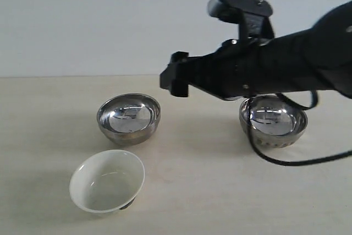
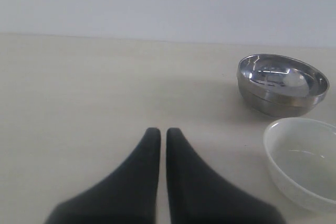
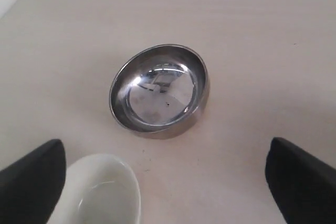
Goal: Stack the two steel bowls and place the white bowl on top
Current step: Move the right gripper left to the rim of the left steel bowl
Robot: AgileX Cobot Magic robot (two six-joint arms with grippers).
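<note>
A: Why is the right gripper (image 3: 165,153) above the near steel bowl (image 3: 159,91), beside the white bowl (image 1: 107,181)?

B: Probably to line up a rim grasp. Its 2 fingers (image 3: 31,182) are spread wide and hold nothing. The left gripper (image 2: 163,140) is nearly closed and empty. The 2nd steel bowl (image 1: 273,120) sits well apart. All 3 bowls are unstacked on the table (image 1: 209,191).

Pale beige tabletop (image 1: 49,114), matte, meets 1 plain off-white wall (image 1: 82,20) at rear; soft, even light throughout.
</note>
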